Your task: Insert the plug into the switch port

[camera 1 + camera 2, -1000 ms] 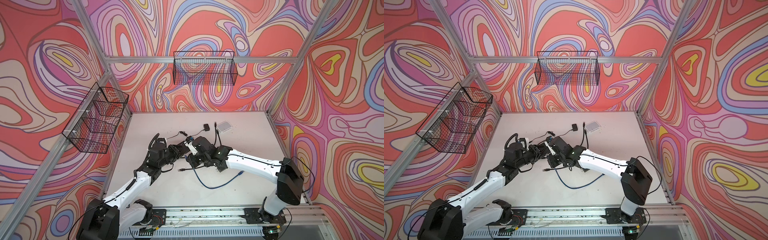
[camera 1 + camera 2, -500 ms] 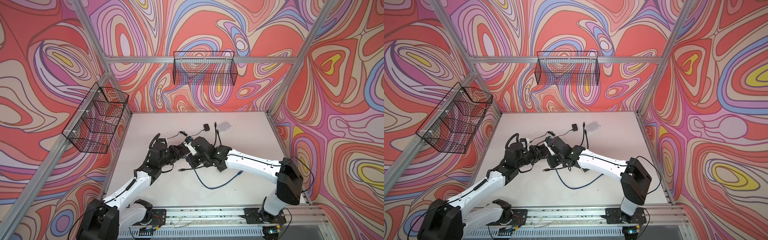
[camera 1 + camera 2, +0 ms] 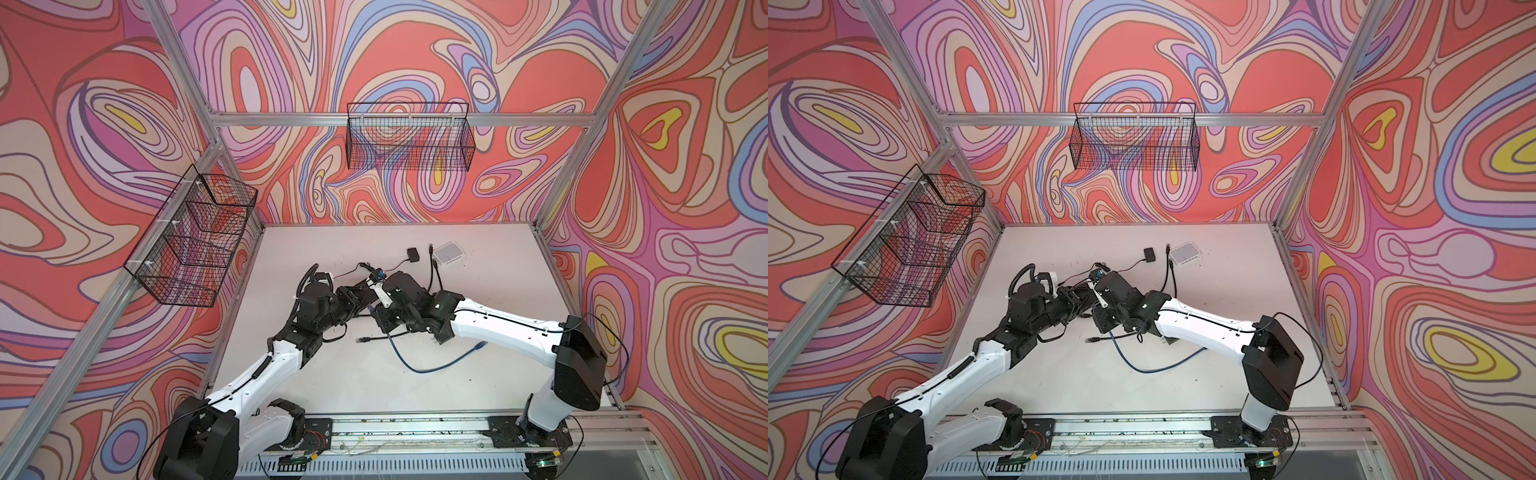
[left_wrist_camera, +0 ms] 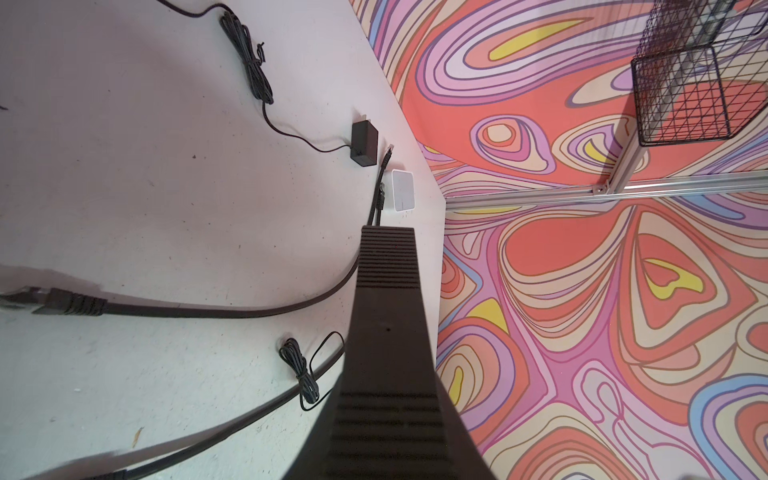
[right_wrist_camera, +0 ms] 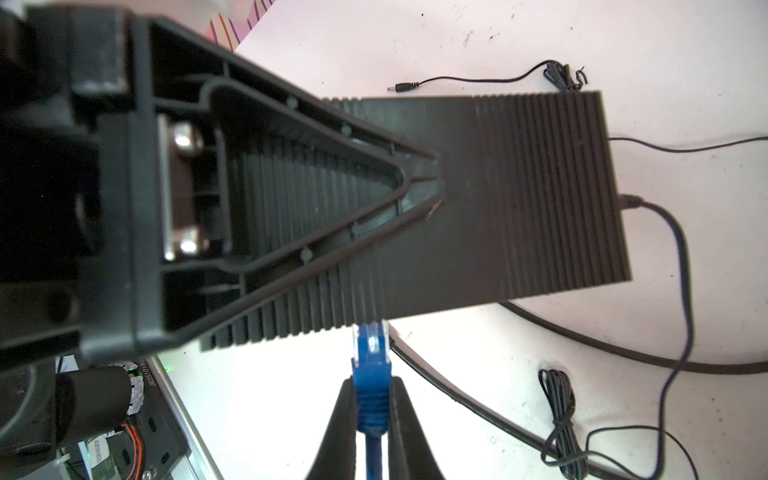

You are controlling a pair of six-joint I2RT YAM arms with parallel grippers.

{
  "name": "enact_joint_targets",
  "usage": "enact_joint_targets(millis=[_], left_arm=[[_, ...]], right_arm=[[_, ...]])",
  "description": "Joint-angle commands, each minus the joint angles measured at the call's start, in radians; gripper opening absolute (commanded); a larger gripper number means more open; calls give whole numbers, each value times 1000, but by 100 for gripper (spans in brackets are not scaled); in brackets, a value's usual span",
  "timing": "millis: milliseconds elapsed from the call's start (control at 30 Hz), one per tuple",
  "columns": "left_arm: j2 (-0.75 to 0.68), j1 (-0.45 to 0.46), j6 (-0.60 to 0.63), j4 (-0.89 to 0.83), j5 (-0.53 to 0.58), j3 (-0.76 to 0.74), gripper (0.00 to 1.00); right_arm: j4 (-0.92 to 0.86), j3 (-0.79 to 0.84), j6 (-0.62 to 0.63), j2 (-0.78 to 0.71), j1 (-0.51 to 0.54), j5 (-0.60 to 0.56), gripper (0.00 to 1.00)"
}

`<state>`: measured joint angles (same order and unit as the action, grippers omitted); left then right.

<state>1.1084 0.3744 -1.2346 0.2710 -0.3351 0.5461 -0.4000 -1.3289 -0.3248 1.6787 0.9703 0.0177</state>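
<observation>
Over the middle of the table [image 3: 498, 270] we see both arms meeting. The left arm [image 3: 266, 365] rises from its base at 7 o'clock and bends toward the centre. The right arm [image 3: 507, 328] stretches low from 5 o'clock toward 10 o'clock, so the two wrists face each other. The left claw [image 3: 366, 296] has its jaws closed on the switch, a black ribbed box held between them. The right claw [image 5: 370, 388] is pinched on the blue plug [image 5: 370, 353]: its fingers [image 5: 338, 419] clamp the ribbed boot, while the clear tip projects beyond them and meets the edge of the ribbed switch. A small white box lies flat at 2 o'clock from the claws, well apart from the plug, with a black adapter [image 3: 412, 254] at 1 o'clock. The blue cable [image 3: 419, 370] loops away from the plug toward 5 o'clock. In both top views the plug is only a blue speck between the claws, and the right wrist view alone shows the grip on it. The left wrist view misses the plug but shows the white box beyond the held switch, with a black flat cable [image 4: 232, 309] crossing the table nearby.
</observation>
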Motion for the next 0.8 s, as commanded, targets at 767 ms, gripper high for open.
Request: enact_joint_targets(millis=[767], left_arm=[[50, 150, 55, -131, -264, 45, 1]], right_arm=[[393, -115, 52, 38, 9, 29, 0]])
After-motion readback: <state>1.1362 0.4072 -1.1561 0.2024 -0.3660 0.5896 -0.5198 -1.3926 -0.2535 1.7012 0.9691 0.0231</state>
